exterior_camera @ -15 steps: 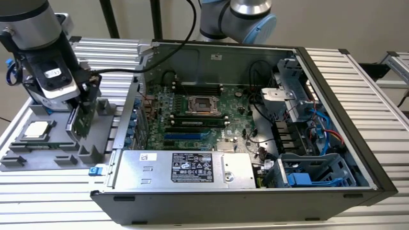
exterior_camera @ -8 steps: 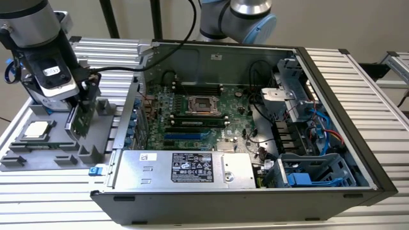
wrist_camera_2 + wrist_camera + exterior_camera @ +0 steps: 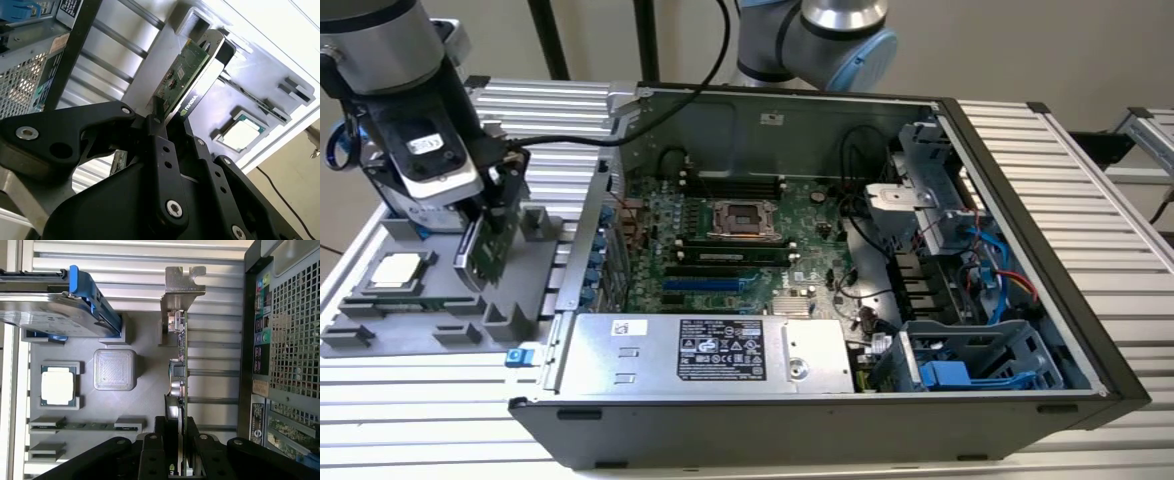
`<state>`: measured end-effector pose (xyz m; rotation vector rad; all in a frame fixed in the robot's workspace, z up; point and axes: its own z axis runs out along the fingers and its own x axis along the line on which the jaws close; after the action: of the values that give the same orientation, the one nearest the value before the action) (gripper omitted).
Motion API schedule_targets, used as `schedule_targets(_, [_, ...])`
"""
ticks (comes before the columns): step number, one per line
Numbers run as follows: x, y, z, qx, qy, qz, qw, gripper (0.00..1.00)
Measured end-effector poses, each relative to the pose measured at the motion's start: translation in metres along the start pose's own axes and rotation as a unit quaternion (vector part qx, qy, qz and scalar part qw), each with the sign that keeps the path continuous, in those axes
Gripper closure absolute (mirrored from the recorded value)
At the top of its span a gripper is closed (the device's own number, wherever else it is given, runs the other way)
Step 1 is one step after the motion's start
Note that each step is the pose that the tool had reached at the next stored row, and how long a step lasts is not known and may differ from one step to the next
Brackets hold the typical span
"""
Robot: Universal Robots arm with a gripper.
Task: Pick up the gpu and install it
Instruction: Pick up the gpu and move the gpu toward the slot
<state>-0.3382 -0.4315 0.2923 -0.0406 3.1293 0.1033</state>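
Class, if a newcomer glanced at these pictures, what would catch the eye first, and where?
The open computer case sits at the exterior view's middle and right, motherboard exposed. At that view's left, the gripper is shut on the green gpu, on edge over a grey tray with a CPU chip.

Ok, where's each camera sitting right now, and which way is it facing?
Exterior view: off the arm, raised, looking down into the open computer case and the grey parts tray; the arm and tool show.
First wrist view: on the wrist, looking along the tool at the gpu edge-on.
Second wrist view: on the wrist, looking past the tool's linkage at the gpu's green face.
Shared: all three show the tool shut on the gpu, and the CPU chip in the tray.
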Motion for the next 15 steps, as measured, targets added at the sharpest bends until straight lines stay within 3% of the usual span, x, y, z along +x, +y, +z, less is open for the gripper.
schedule_targets(15, [-0.0001,0.0003,-0.005,0.0,0.0,0.0,1.0,1.0])
